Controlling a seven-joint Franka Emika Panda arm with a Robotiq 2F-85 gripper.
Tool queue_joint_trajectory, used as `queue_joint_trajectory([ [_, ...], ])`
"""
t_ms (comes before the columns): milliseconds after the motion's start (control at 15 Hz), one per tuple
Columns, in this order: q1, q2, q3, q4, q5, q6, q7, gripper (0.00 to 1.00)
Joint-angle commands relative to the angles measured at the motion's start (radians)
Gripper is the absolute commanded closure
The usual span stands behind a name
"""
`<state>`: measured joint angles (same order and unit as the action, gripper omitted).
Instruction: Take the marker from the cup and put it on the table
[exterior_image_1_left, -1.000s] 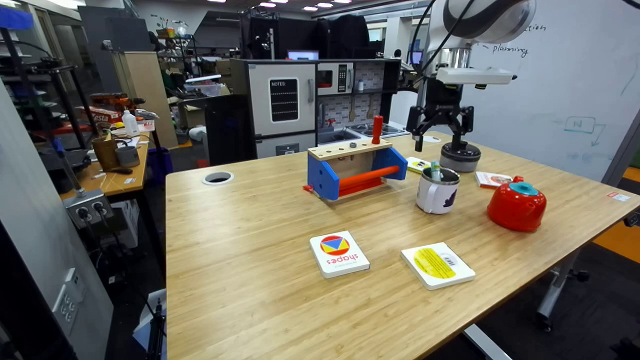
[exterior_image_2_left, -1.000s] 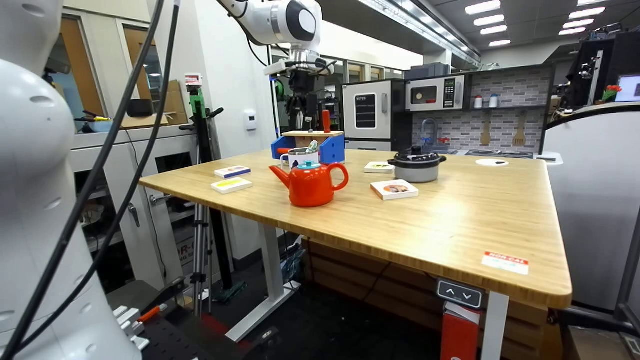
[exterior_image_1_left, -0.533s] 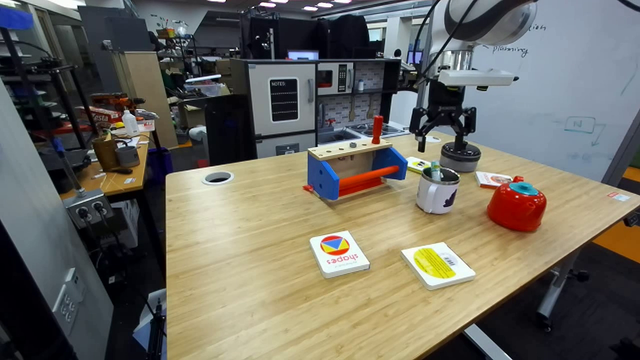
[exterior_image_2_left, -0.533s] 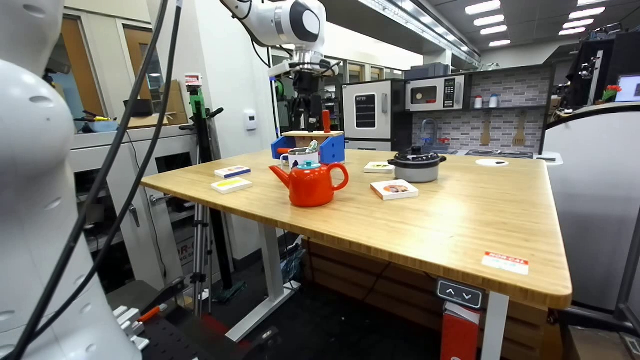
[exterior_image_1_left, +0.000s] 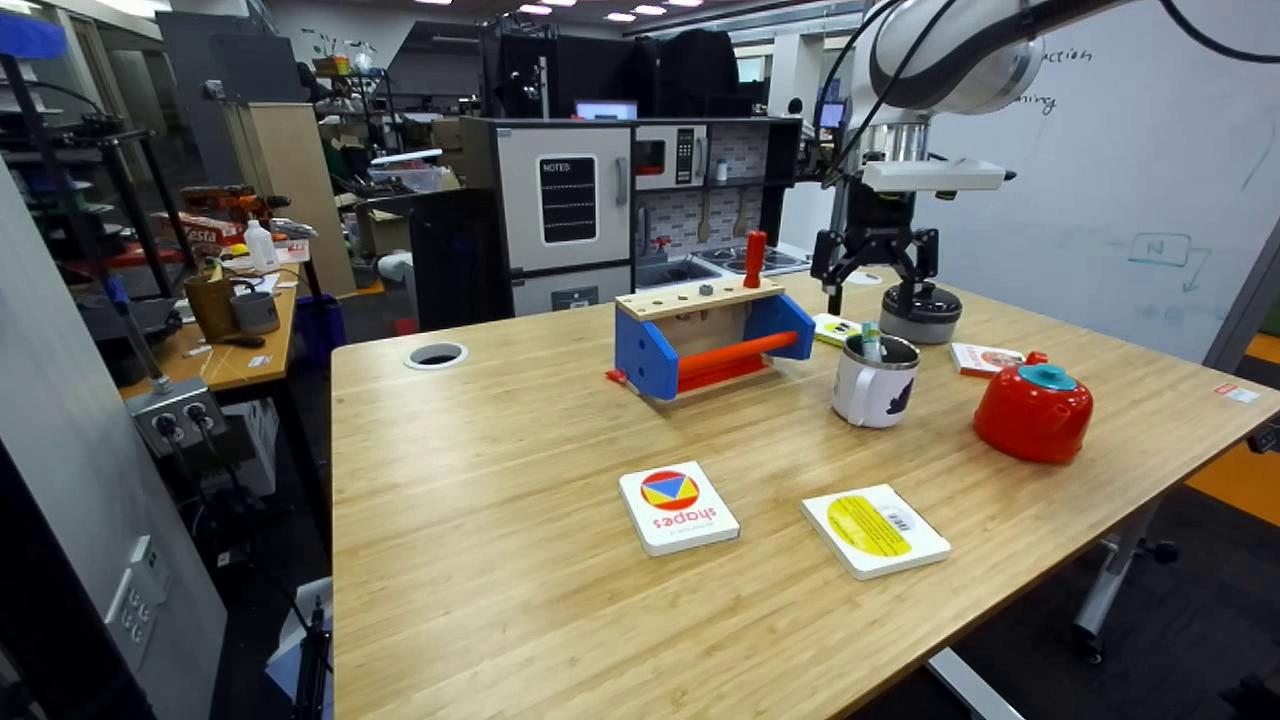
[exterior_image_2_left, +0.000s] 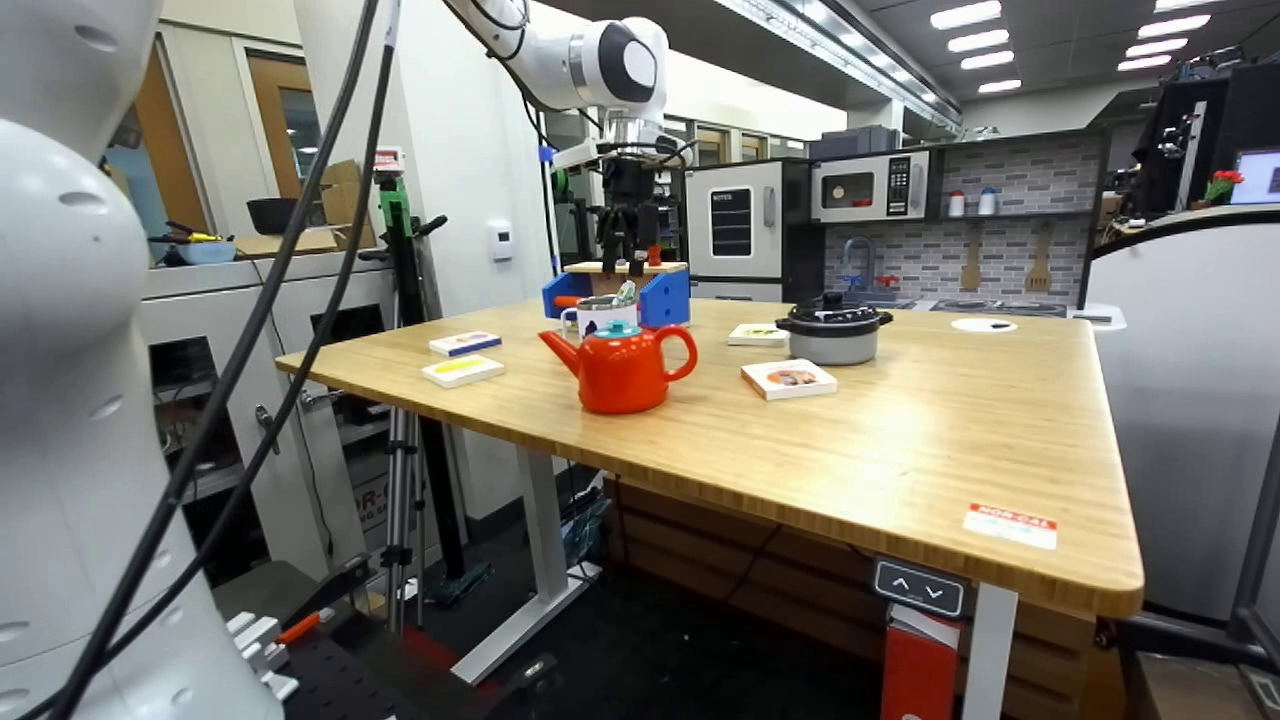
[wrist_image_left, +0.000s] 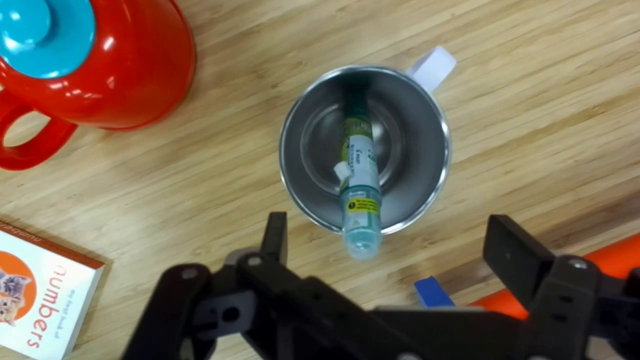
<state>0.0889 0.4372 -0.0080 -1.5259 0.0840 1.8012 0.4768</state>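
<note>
I'm hovering, pincer (exterior_image_1_left: 871, 299) spread; the marker (wrist_image_left: 361, 167) is leaning in the cup (exterior_image_1_left: 880, 390) (well apart from the tabletop's (exterior_image_1_left: 480, 480) holed corner).

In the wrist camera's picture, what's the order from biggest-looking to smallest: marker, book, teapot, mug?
1. Teapot and mug: too close to rank, as the picture's edge cuts the teapot off.
2. Book, going by its visible part.
3. Marker.
</note>
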Motion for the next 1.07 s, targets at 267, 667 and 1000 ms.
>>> queue_joint_trajectory([
  [267, -0.001, 0.09, -0.006, 0.124, 0.006, -0.047, -0.017, 0.0],
  [667, -0.022, 0.078, -0.017, 0.103, 0.015, -0.052, -0.023, 0.0],
  [1000, -0.017, 0.072, -0.012, 0.087, 0.018, -0.062, -0.025, 0.0],
])
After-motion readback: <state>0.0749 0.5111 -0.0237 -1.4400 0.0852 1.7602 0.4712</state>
